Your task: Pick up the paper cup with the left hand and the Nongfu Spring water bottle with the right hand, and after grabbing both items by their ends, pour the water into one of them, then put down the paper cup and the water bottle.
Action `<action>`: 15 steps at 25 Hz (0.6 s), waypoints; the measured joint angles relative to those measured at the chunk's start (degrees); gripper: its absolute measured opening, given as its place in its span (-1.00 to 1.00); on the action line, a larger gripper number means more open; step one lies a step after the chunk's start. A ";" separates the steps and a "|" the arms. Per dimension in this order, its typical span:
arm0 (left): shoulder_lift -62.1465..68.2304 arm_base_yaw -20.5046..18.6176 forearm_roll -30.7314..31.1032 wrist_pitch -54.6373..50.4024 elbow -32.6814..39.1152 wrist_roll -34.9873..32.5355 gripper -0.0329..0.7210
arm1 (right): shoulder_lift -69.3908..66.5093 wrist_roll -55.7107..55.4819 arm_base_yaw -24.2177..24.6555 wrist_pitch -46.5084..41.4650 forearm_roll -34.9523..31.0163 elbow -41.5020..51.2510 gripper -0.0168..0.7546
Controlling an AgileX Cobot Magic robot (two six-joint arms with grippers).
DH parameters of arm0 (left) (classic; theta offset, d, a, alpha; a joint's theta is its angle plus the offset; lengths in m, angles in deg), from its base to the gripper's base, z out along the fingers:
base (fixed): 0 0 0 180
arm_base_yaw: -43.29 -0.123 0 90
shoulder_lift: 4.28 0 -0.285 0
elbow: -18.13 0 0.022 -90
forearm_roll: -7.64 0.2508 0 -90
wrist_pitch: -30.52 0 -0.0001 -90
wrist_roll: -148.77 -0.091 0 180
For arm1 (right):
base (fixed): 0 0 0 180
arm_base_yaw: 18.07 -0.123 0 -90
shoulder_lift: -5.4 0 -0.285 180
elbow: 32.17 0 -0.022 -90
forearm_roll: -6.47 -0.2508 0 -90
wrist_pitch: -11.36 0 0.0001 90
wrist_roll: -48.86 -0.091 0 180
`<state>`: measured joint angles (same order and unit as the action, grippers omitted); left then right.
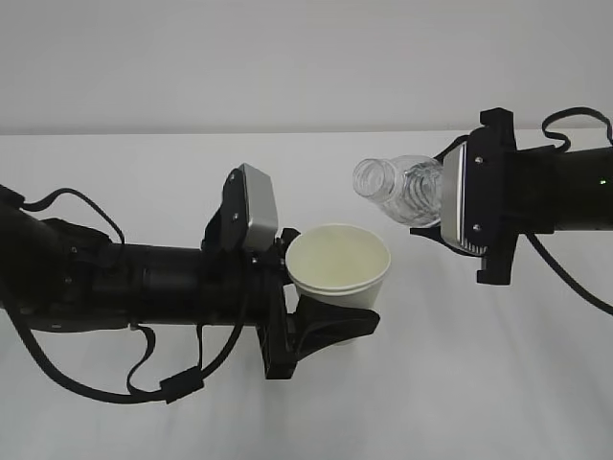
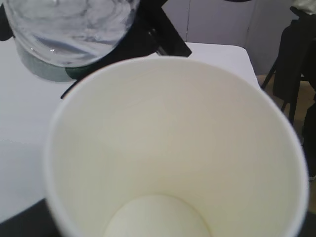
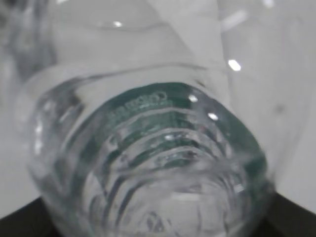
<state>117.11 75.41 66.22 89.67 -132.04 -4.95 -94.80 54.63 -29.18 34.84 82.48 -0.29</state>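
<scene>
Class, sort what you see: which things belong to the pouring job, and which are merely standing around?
Job: paper cup, held by left hand; water bottle, tipped toward the cup by right hand.

Around: white table; dark chair beyond the table.

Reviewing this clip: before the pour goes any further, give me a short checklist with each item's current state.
1. Left hand gripping the paper cup: ok.
2. Right hand holding the Nongfu Spring water bottle by its body near the neck: ok.
3. Bottle tipped sideways, capless mouth toward the cup: ok.
4. Mouth directly over the cup opening: not ok, it sits up and to the right of the rim.
5. Water reaching the cup: cannot tell, the inside looks dry.
</scene>
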 joint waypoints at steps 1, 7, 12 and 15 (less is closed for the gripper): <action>0.00 0.21 0.00 0.00 0.00 0.00 0.38 | 0.00 0.42 0.00 0.00 -0.02 0.00 0.32; 0.00 0.70 -0.14 0.00 0.00 0.00 0.38 | 0.00 4.10 0.00 0.00 -0.11 0.00 0.32; 0.00 0.70 -0.27 0.00 0.00 0.00 0.38 | 0.00 5.92 0.00 -0.02 -0.11 0.00 0.32; 0.00 0.70 -0.31 0.00 0.00 0.00 0.38 | 0.00 6.45 0.00 -0.02 -0.11 0.00 0.32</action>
<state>117.11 76.11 65.91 89.67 -132.04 -4.95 -94.80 61.08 -29.18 34.81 82.36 -0.29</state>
